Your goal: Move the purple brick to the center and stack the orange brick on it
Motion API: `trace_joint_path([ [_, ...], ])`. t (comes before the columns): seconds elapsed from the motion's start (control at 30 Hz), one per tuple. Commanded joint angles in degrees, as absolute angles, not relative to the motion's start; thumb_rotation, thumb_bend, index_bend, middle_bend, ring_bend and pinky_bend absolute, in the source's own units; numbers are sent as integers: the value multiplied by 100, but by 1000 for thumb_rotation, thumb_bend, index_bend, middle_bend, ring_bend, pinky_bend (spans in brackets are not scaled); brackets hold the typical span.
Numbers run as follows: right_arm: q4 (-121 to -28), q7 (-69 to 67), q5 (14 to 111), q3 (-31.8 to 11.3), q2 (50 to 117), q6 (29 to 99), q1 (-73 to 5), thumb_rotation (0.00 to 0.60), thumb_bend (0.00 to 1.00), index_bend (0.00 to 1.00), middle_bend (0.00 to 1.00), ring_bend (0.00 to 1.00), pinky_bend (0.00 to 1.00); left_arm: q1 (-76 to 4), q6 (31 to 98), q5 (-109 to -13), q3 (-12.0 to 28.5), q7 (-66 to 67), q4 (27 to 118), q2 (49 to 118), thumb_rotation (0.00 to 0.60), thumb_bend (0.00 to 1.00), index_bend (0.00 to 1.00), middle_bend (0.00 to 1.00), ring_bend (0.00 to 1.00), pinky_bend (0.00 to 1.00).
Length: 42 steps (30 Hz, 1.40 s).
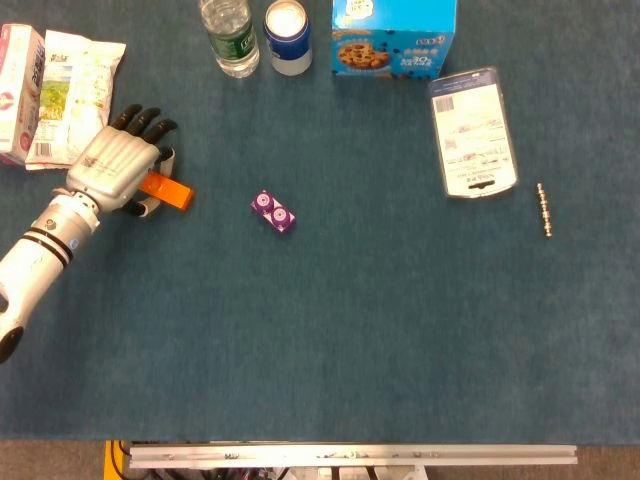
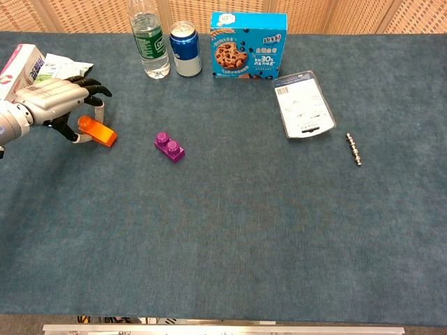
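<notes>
The purple brick (image 1: 272, 212) (image 2: 169, 146) lies flat on the blue cloth, studs up, left of the middle. The orange brick (image 1: 167, 190) (image 2: 98, 131) is further left, its near end pinched between the thumb and fingers of my left hand (image 1: 115, 168) (image 2: 54, 100). Its free end sticks out to the right toward the purple brick, and a clear gap separates the two bricks. The hand covers the brick's left end. My right hand shows in neither view.
Along the far edge stand a water bottle (image 1: 228, 35), a blue can (image 1: 287, 35) and a blue cookie box (image 1: 395, 35). Snack packs (image 1: 50, 90) lie just behind my left hand. A clear plastic package (image 1: 472, 132) and a small metal rod (image 1: 544, 210) lie at the right.
</notes>
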<state>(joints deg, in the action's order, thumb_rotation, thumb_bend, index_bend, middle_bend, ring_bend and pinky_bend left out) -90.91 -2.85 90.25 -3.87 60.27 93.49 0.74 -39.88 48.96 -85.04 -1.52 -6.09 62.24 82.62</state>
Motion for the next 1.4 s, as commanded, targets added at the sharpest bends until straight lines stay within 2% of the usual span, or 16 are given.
trace_joint_path([
  [0.03, -9092, -278, 9024, -392, 6035, 9342, 67, 600, 176, 307, 356, 342, 413, -4025, 5032, -8678, -176, -744, 6441, 8110, 600, 270, 541, 139, 30, 44],
  [0.33, -9068, -269, 9024, -385, 6063, 9328, 62, 600, 176, 307, 356, 342, 413, -4252, 5327, -9232, -211, -1014, 7208, 7667, 600, 269, 541, 137, 30, 44],
  [0.67, -9037, -294, 9013, -377, 6083, 9333, 75, 600, 177, 307, 356, 343, 413, -4610, 4966, -9265, -113, -548, 7864, 7562, 600, 269, 545, 134, 30, 44],
  [1.03, -8974, -370, 8963, -369, 6072, 9349, 119, 600, 176, 307, 356, 343, 412, -4882, 4462, -8771, 129, 50, 7905, 7783, 600, 270, 546, 133, 30, 44],
  [1.4, -8924, -438, 8947, -365, 6058, 9401, 170, 600, 177, 307, 356, 343, 412, -4961, 4300, -8401, 225, 454, 7900, 7989, 600, 270, 546, 134, 30, 44],
])
